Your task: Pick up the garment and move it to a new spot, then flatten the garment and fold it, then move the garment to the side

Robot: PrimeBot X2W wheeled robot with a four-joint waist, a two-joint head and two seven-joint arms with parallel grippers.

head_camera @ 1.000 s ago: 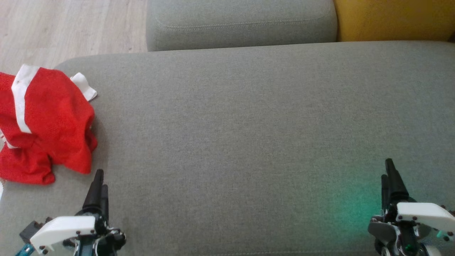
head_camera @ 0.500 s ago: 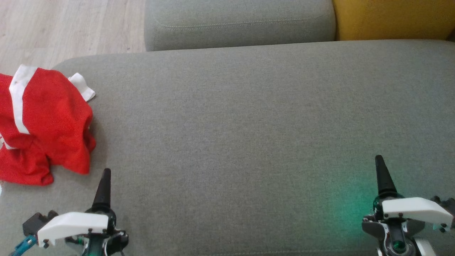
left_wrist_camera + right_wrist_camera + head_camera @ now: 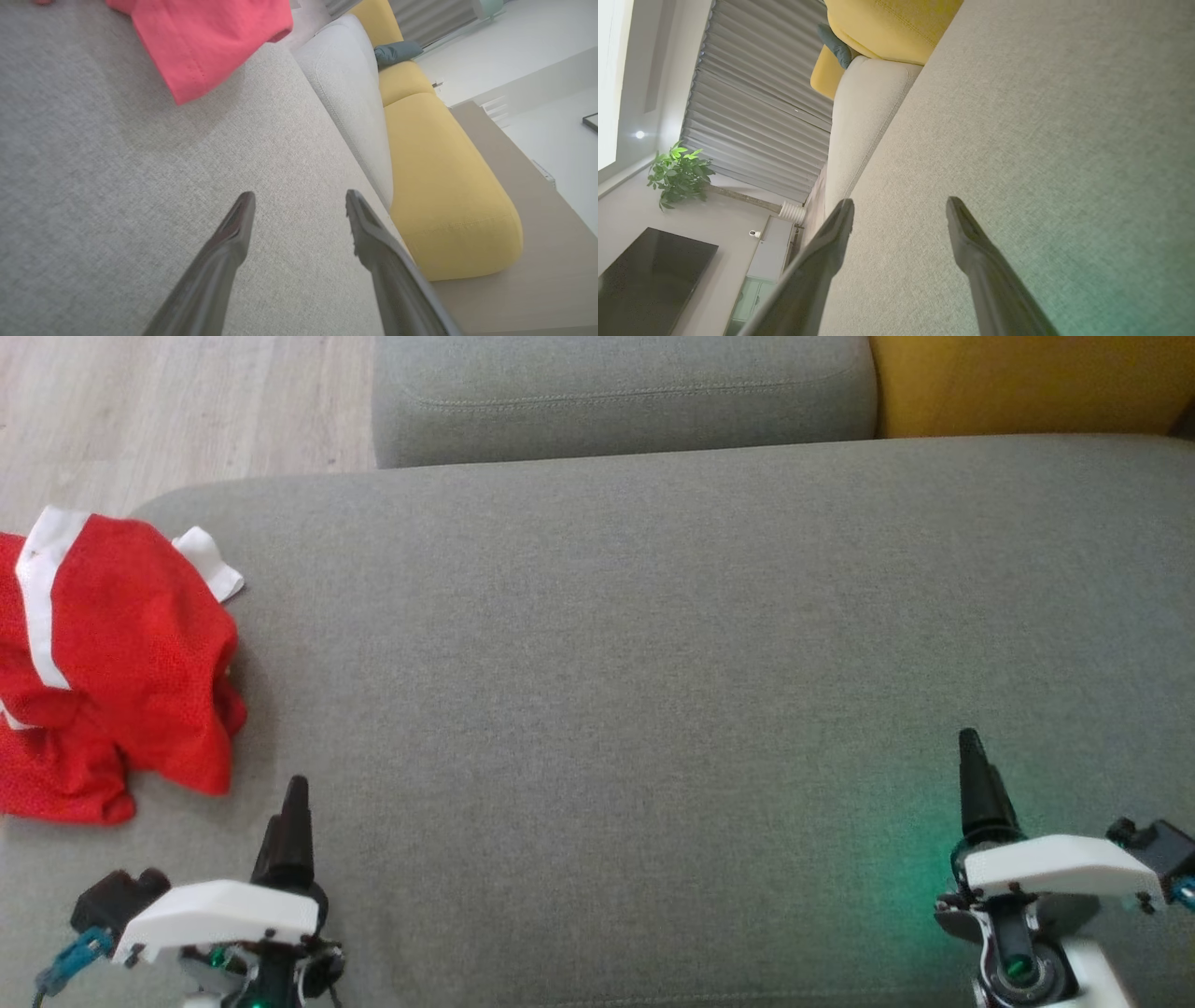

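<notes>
The garment (image 3: 112,653) is red with white trim and lies crumpled at the far left edge of the grey cushion (image 3: 607,663). Its hem (image 3: 205,42) hangs into the top of the left wrist view. My left gripper (image 3: 294,793) hovers low at the lower left, just right of and nearer than the garment, apart from it. In the left wrist view its fingers (image 3: 299,205) stand open with bare cushion between them. My right gripper (image 3: 971,751) sits at the lower right, far from the garment, and its own view shows the fingers (image 3: 899,212) open and holding nothing.
A second grey cushion (image 3: 616,392) lies beyond the far edge, with a yellow cushion (image 3: 1027,383) to its right. Wooden floor (image 3: 168,411) shows at the top left. A plant (image 3: 679,172), blinds and a dark screen appear in the right wrist view.
Both grippers have turned about their wrists and drifted slightly inward. The head camera has shifted a little, so the whole scene sits slightly left and higher. The garment lies as before.
</notes>
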